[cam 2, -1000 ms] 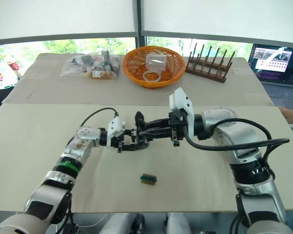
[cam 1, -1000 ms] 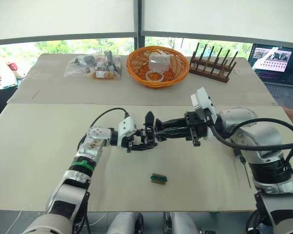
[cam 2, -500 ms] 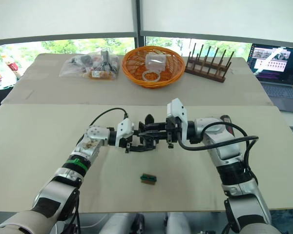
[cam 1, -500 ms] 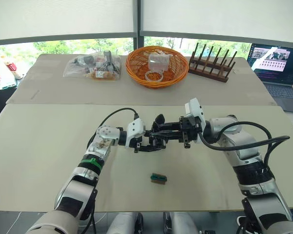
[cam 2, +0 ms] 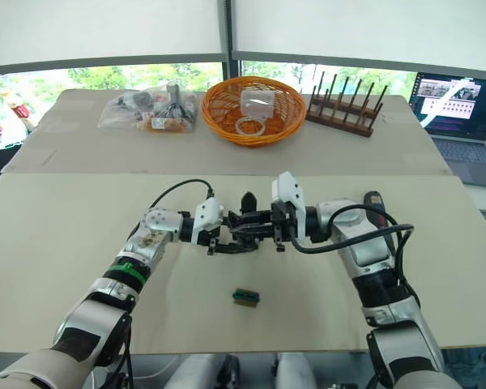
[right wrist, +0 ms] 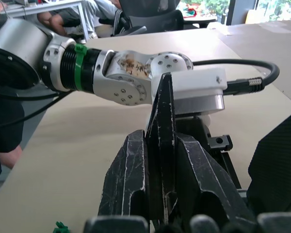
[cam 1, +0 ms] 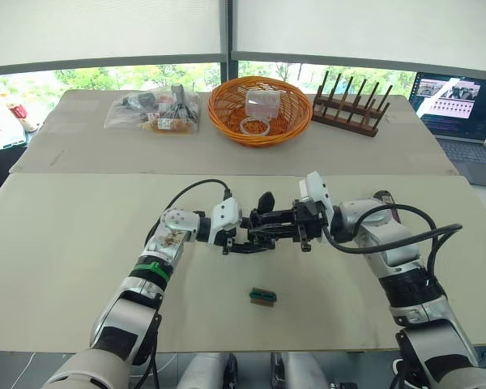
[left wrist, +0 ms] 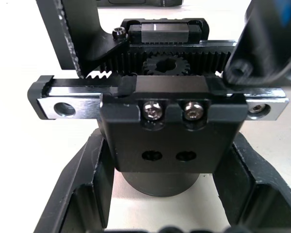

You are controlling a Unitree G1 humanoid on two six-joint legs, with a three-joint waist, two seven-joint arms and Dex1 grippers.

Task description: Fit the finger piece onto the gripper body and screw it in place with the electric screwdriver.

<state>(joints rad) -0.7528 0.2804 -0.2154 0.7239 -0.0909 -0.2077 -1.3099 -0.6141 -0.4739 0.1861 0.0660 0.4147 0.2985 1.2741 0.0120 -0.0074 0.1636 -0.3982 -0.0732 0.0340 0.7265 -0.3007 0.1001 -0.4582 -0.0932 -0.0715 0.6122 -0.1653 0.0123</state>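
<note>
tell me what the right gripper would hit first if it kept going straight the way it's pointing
Most likely the gripper body held in the left gripper. The right gripper, shut on the finger piece, points right at it; the remaining gap is unclear.

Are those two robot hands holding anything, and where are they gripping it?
Yes. The left hand clamps the gripper body at its round base. The right hand pinches the finger piece by its lower end, pointed tip free.

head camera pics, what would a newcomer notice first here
The two hands meeting mid-table: the left hand grips the gripper body, while the right hand is shut on the finger piece, right at that body. Next, the orange basket at the far side.
</note>
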